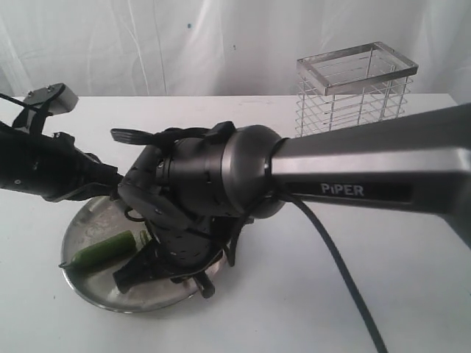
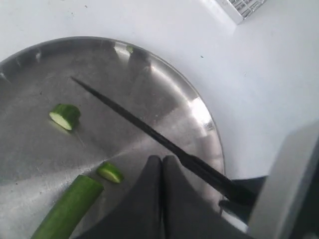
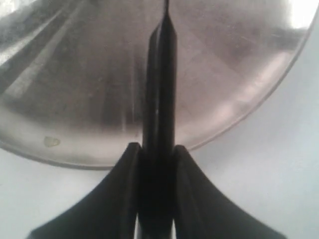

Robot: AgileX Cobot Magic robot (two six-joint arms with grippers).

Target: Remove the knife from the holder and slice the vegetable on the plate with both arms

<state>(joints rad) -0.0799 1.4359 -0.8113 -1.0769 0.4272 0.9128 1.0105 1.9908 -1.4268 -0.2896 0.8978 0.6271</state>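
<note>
Two black robot arms meet over a round steel plate (image 1: 85, 220) on a white table (image 1: 280, 309). My right arm (image 1: 353, 173), a thick grey link marked PiPER, stretches toward the plate, and its wrist bends steeply down above the plate's rim. My right gripper (image 3: 155, 152) is clamped on the knife (image 3: 160, 89). Its fingers (image 3: 124, 174) press the dark handle from either side, just outside the plate's edge. From there the slim dark blade runs across the plate toward its middle. I cannot tell whether the tip touches the metal.

My left arm (image 1: 44, 165) comes in low from the opposite side of the plate, nearly level. My left gripper (image 2: 162, 164) has its two fingertips pressed together with nothing between them. It is poised over the plate, just beside the blade.

The vegetable (image 2: 67, 209), a dark green cylinder, lies on the plate near its rim, with its cut end close to my left fingertips. One cut slice (image 2: 110, 172) lies on the plate just beside that cut end. Another cut slice (image 2: 65, 115) lies farther in, on the same side of the blade.

The chrome wire holder (image 1: 353, 88) stands upright on the table, well apart from the plate.
</note>
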